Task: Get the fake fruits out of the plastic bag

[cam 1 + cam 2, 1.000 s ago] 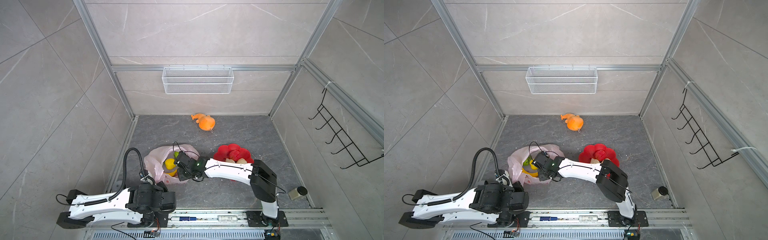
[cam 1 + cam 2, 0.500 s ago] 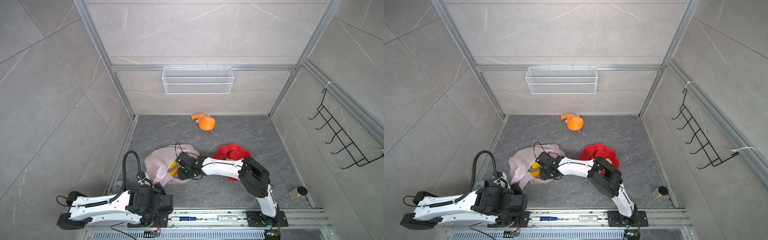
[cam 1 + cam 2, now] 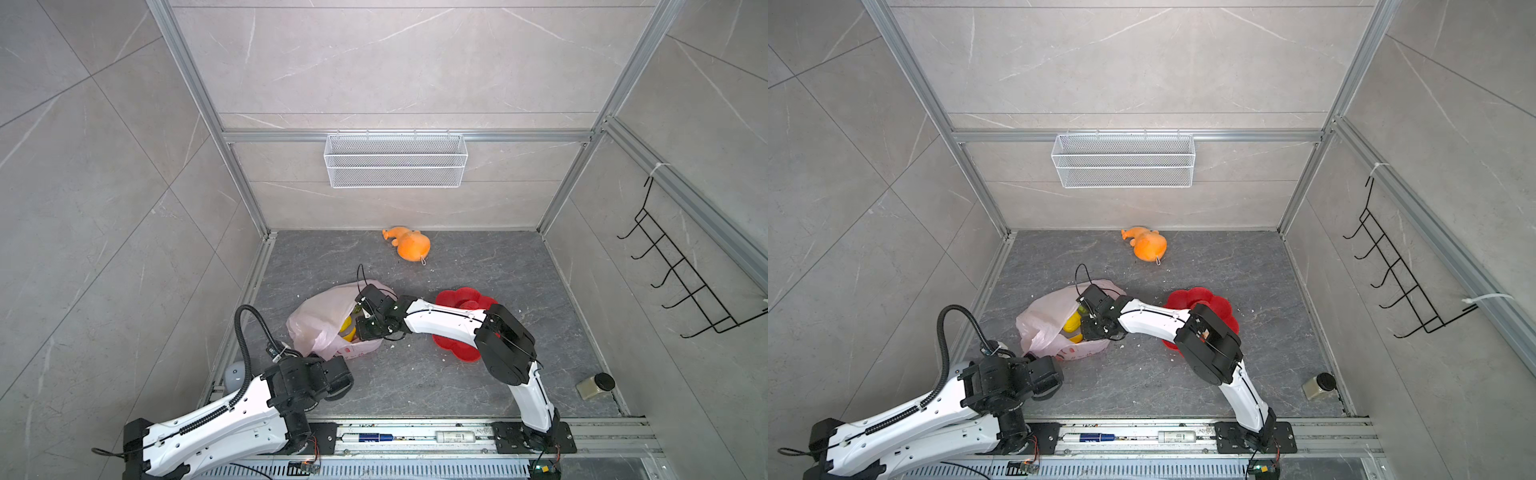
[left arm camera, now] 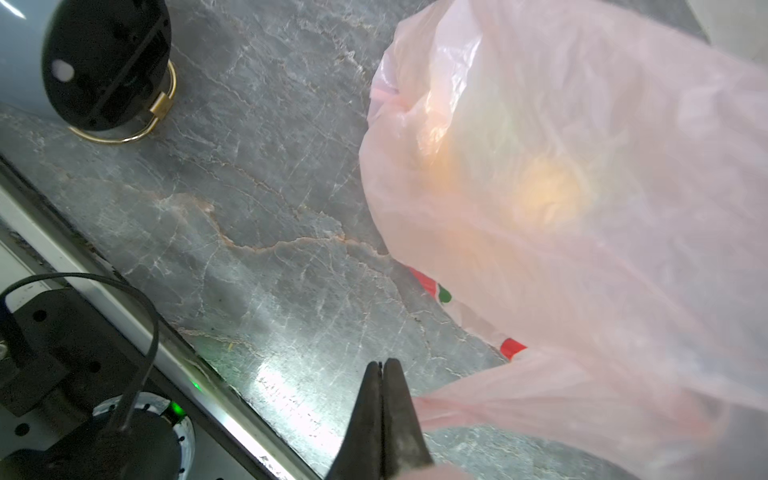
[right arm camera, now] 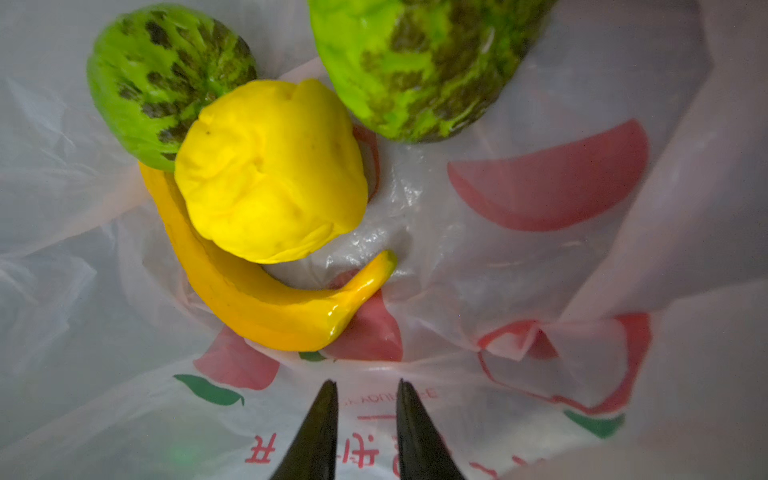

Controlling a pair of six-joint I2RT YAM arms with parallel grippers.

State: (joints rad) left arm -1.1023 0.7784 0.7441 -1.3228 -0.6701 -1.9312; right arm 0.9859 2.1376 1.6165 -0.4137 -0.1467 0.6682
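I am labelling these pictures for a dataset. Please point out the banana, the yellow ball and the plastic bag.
banana (image 5: 257,307): right wrist view, middle of its curved body.
yellow ball (image 5: 270,170): right wrist view, centre of its surface.
plastic bag (image 3: 316,320): in a top view, its raised pale side.

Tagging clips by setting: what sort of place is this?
Likely a robot test cell dressed as a home corner: tile-look panels in an aluminium frame, a white wire basket and black hook rack on the walls, two robot arms bolted to a front rail.
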